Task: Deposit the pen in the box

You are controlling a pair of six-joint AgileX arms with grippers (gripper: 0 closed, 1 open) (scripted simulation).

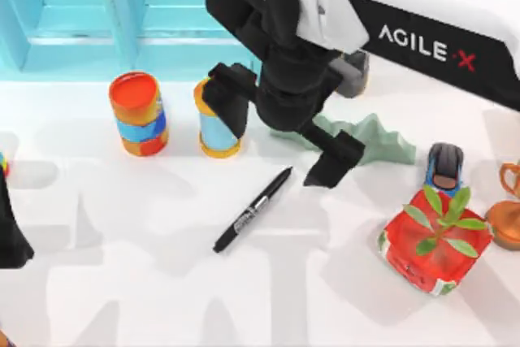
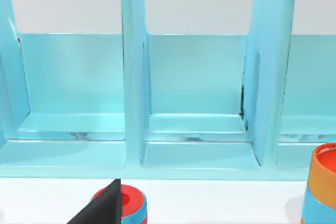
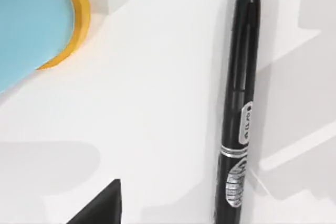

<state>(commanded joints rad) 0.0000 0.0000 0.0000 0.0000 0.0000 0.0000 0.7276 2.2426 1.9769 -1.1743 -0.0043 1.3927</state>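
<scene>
Pen point(image 1: 253, 210): lies flat on the white counter point(image 1: 122, 282), free — nothing holds it yet
Right gripper point(image 1: 280, 140): hangs just above the pen's far end, fingers wide apart, likely ready to grab
Right wrist view: shows the pen's label band up close
Box point(image 2: 199, 129): blue, at the back — left wrist view shows its empty slots

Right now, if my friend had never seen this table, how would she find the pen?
Start at the big blue box along the table's back edge, then come forward past the two striped cans to the bare white middle. The pen lies there flat and slanted, just below the right hand. It is the only long, thin black thing, with a grey-white label round its middle.
</scene>
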